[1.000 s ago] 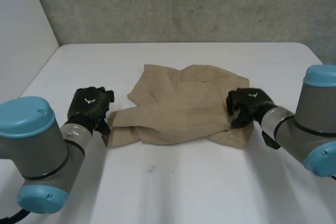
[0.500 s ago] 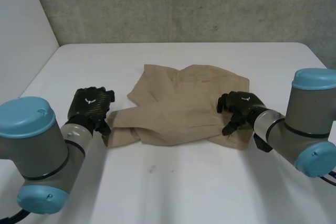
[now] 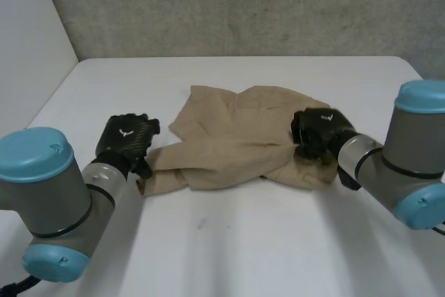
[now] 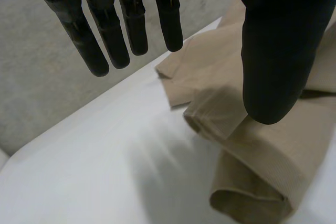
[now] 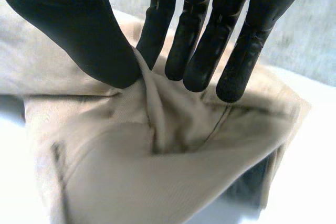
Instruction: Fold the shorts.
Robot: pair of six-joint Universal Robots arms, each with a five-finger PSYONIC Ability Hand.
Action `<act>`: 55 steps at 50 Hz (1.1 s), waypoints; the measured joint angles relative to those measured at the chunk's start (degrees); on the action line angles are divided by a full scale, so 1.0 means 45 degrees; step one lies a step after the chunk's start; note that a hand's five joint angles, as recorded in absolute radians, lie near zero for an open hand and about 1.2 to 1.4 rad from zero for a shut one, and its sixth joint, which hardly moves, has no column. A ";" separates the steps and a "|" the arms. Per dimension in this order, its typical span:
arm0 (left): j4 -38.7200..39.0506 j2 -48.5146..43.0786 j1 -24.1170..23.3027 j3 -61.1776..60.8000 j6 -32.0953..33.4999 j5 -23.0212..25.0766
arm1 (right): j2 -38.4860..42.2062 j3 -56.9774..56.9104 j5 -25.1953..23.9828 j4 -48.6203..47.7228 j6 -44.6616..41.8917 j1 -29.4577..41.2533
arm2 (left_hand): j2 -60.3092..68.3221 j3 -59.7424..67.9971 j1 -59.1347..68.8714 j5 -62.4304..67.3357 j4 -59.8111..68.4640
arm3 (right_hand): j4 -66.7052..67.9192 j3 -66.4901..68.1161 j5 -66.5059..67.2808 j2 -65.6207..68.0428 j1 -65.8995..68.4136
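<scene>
tan cloth shorts (image 3: 236,140) creased; right hand (image 3: 318,129) pinches fold, left hand (image 3: 127,138) spread, empty.

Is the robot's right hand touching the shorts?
Touching. The right wrist view shows the right hand pinching a ridge of the shorts between thumb and fingers.

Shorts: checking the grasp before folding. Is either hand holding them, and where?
Right hand pinches a cloth ridge at the right end of the shorts; left hand, open, holds nothing.
</scene>
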 measured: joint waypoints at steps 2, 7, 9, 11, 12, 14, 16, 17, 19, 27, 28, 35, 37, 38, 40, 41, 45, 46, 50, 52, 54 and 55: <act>-0.0015 -0.0002 0.0020 0.0011 -0.0008 0.0257 | -0.0456 0.0161 -0.0045 -0.0034 -0.0081 0.0030 | -0.0012 0.0000 0.0001 0.0001 0.0000 | 0.0000 0.0000 0.0001 0.0001 0.0000; -0.0101 0.0002 0.0159 0.0037 -0.0035 0.0945 | -0.1518 0.0557 -0.0050 -0.0036 -0.0740 0.0264 | -0.0052 0.0000 0.0000 0.0000 0.0000 | 0.0000 0.0000 0.0001 0.0000 0.0000; -0.0194 0.0002 0.0307 0.0038 -0.0042 0.1207 | -0.1831 0.0720 0.0008 -0.0011 -0.1265 0.0421 | -0.0052 0.0000 0.0000 0.0001 0.0000 | 0.0001 0.0000 0.0001 -0.0001 0.0000; -0.0225 -0.0001 0.0342 0.0042 -0.0043 0.1259 | -0.1898 0.0762 0.0028 -0.0004 -0.1422 0.0462 | -0.0052 0.0000 0.0000 0.0000 0.0000 | 0.0001 -0.0001 0.0000 0.0000 0.0000; -0.0322 -0.0026 0.0431 0.0058 -0.0044 0.1391 | -0.2012 0.0837 0.0070 0.0008 -0.1739 0.0533 | -0.0052 -0.0001 0.0000 0.0001 0.0000 | 0.0001 0.0000 0.0000 0.0001 0.0000; -0.0424 -0.0075 0.0498 0.0085 -0.0048 0.1497 | -0.2081 0.0898 0.0102 0.0018 -0.1987 0.0577 | -0.0052 0.0000 0.0000 -0.0001 0.0000 | 0.0001 0.0000 0.0000 0.0001 0.0000; -0.0489 -0.0151 0.0533 0.0114 -0.0054 0.1560 | -0.2138 0.0976 0.0134 0.0032 -0.2263 0.0617 | -0.0051 0.0000 0.0000 0.0020 0.0007 | 0.0001 -0.0001 0.0001 0.0001 0.0000; -0.0519 -0.0204 0.0547 0.0135 -0.0058 0.1588 | -0.2147 0.1001 0.0139 0.0036 -0.2320 0.0622 | -0.0051 0.0000 0.0001 0.0030 0.0010 | 0.0001 0.0000 0.0001 0.0000 0.0000; -0.0553 -0.0305 0.0559 0.0185 -0.0065 0.1626 | -0.2157 0.1058 0.0145 0.0044 -0.2403 0.0627 | -0.0025 0.0003 0.0001 0.0068 0.0037 | 0.0001 0.0000 0.0001 0.0001 0.0000; -0.0704 -0.1053 0.0543 0.0541 -0.0099 0.2051 | -0.2154 0.1220 0.0152 0.0049 -0.2422 0.0580 | 0.1892 0.1772 0.1882 0.2056 0.2094 | 0.0001 0.0000 0.0001 0.0000 0.0000; -0.0728 -0.1121 0.0541 0.0568 -0.0103 0.2140 | -0.2152 0.1225 0.0152 0.0049 -0.2416 0.0572 | 0.2233 0.2111 0.2251 0.2389 0.2430 | 0.0001 0.0000 0.0001 0.0001 0.0000; -0.0819 -0.1222 0.0503 0.0760 -0.0130 0.2537 | -0.2152 0.1198 0.0150 0.0067 -0.2399 0.0526 | 0.9097 0.8783 0.8099 0.8758 0.9317 | 0.0001 0.0000 0.0001 0.0001 0.0000; -0.0840 -0.0983 0.0452 0.0799 -0.0126 0.2523 | -0.2216 0.1146 0.0149 0.0139 -0.2410 0.0512 | 0.9159 0.8852 0.8100 0.8757 0.9379 | 0.0001 0.0000 0.0001 0.0000 0.0000; -0.0860 -0.0667 0.0412 0.0807 -0.0126 0.2481 | -0.2316 0.1094 0.0149 0.0226 -0.2430 0.0501 | 0.9173 0.8889 0.8100 0.8757 0.9379 | 0.0001 0.0000 0.0001 0.0000 0.0000; -0.0922 0.0311 0.0317 0.0798 -0.0133 0.2341 | -0.2542 0.0996 0.0147 0.0404 -0.2476 0.0478 | 0.9174 0.8916 0.8100 0.8757 0.9380 | 0.0001 0.0000 0.0000 0.0001 0.0000; -0.0947 0.0660 0.0287 0.0795 -0.0137 0.2294 | -0.2894 0.0861 0.0144 0.0668 -0.2559 0.0452 | 0.9174 0.8923 0.8100 0.8757 0.9380 | 0.0001 0.0000 0.0001 0.0000 0.0000; -0.1146 0.2820 0.0155 0.0815 -0.0207 0.2025 | -0.4080 0.0353 0.0140 0.1399 -0.2848 0.0406 | 0.9195 0.8951 0.8099 0.8757 0.9418 | 0.0001 -0.0001 0.0001 0.0001 0.0000; -0.1227 0.3525 0.0121 0.0872 -0.0261 0.1961 | -0.4490 0.0128 0.0138 0.1619 -0.2931 0.0402 | 0.9201 0.8956 0.8099 0.8757 0.9424 | 0.0002 0.0000 0.0001 0.0001 0.0000; -0.1714 0.5600 0.0047 0.1287 -0.0494 0.1824 | -0.5887 -0.0798 0.0139 0.2460 -0.3179 0.0399 | 0.9221 0.8984 0.8099 0.8758 0.9430 | 0.0007 -0.0004 0.0001 0.0000 0.0000; -0.2207 0.6359 0.0033 0.1693 -0.0591 0.1804 | -0.6426 -0.1347 0.0125 0.2959 -0.3261 0.0401 | 0.9223 0.8984 0.8099 0.8758 0.9432 | 0.0007 -0.0004 0.0001 0.0000 0.0000; -0.2684 0.6761 0.0028 0.2074 -0.0644 0.1801 | -0.6727 -0.1803 0.0094 0.3406 -0.3319 0.0402 | 0.9231 0.8985 0.8100 0.8758 0.9433 | 0.0007 -0.0004 0.0001 0.0001 0.0239; -0.3411 0.7116 0.0020 0.2645 -0.0714 0.1802 | -0.7016 -0.2422 0.0048 0.4028 -0.3402 0.0406 | 0.9239 0.8985 0.8100 0.8757 0.9432 | 0.0007 -0.0004 0.0001 0.0001 0.0239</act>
